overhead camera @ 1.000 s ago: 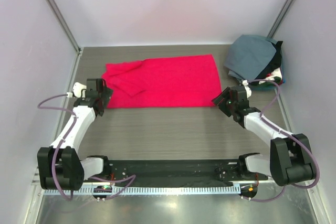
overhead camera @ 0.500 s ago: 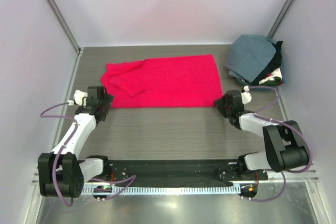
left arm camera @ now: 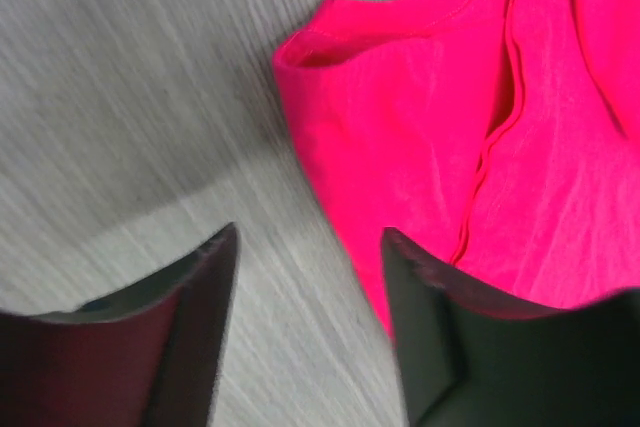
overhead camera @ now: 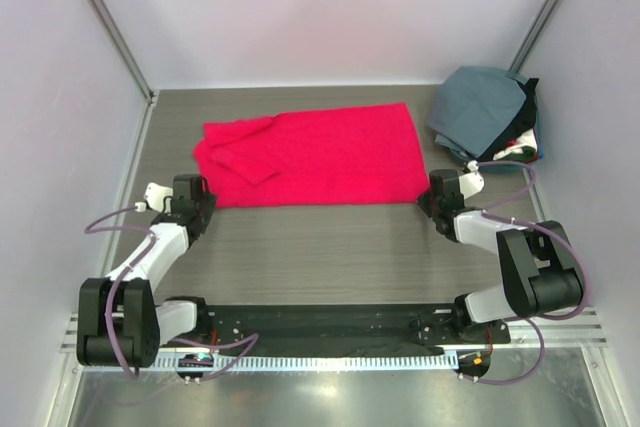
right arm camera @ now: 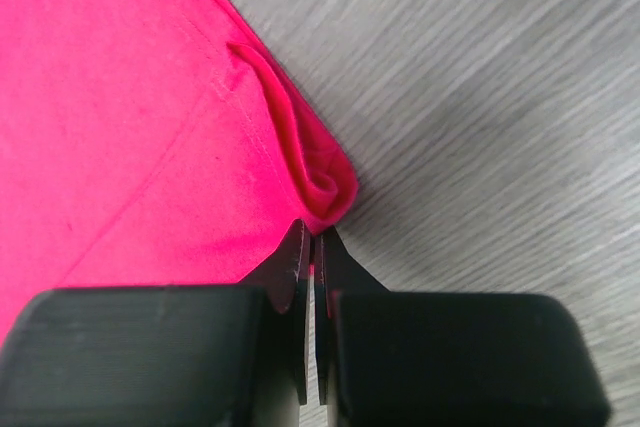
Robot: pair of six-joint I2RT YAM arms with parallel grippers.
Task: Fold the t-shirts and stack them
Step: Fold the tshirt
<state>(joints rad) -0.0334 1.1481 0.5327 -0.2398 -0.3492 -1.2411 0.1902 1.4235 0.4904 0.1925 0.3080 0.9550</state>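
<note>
The red t-shirt (overhead camera: 310,155) lies spread flat across the middle of the table, sleeve folded in at its left. My right gripper (overhead camera: 432,193) is down at its near right corner. In the right wrist view its jaws (right arm camera: 312,239) are shut on that corner, the red cloth (right arm camera: 120,127) bunched into a small roll at the tips. My left gripper (overhead camera: 194,193) sits low at the near left corner. It (left arm camera: 308,245) is open: one finger rests over bare table, the other over the edge of the red cloth (left arm camera: 520,127).
A pile of other t-shirts, slate grey-blue on top (overhead camera: 482,109) with dark and white cloth beneath, sits at the back right against the wall. Grey wood-grain table (overhead camera: 320,247) lies between the red shirt and the arm bases. Walls close in left, right and back.
Both grippers dropped and moved onto the red shirt's near corners. The right jaws closed on the right corner. The left jaws narrowed but remain apart.
</note>
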